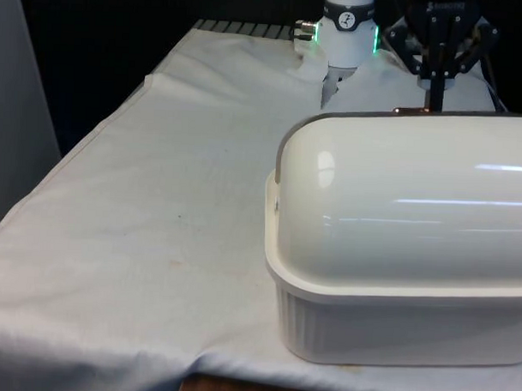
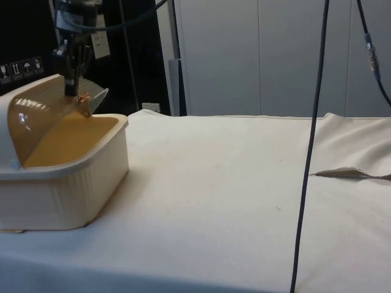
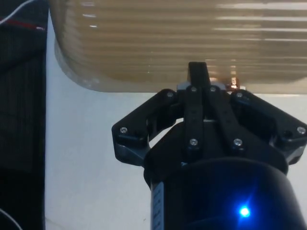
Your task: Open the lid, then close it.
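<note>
- Cream plastic made up the bread box (image 1: 393,329), which sat at the lower right of the front view and at the left edge of the side view, resting on the white-clothed bench (image 1: 156,243).
- Its domed lid (image 1: 407,201) showed a white outer shell in the front view and a translucent amber inside in the side view.
- In the side view the lid (image 2: 43,116) stood partly rolled back, with the box's interior open towards the middle of the frame, so the opening step looked well under way or close to finished.
- Closing was, by my judgement, wholly left to do; the lid's front edge was raised clear of the box rim (image 2: 110,131).
- The pincer (image 2: 72,91) hung at the upper left of the side view, its tips right at the lid's raised edge where a small handle (image 2: 84,97) showed.
- In the front view the pincer (image 1: 433,103) sat at the top right, just behind the lid's crest.
- In the wrist view the fingers (image 3: 197,76) lay drawn close together against the lid's edge (image 3: 144,86), apparently pinching the handle, though the contact itself was partly hidden.
</note>
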You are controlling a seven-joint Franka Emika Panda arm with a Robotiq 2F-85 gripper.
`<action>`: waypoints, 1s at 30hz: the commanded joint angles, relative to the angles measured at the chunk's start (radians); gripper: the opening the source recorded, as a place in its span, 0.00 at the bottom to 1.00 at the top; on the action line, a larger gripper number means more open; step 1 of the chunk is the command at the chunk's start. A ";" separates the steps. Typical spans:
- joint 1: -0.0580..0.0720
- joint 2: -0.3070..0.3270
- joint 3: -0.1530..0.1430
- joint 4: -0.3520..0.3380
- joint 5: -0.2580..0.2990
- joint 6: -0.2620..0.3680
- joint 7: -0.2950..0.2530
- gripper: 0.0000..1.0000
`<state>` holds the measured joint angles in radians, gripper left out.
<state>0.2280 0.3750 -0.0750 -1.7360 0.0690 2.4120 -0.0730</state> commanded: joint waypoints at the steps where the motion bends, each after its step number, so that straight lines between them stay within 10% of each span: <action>1: 0.000 -0.003 0.004 -0.011 0.005 -0.006 -0.006 0.00; 30: 0.005 -0.019 0.013 -0.105 0.002 -0.104 -0.017 0.00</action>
<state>0.2330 0.3670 -0.0640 -1.8290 0.0690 2.3060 -0.0860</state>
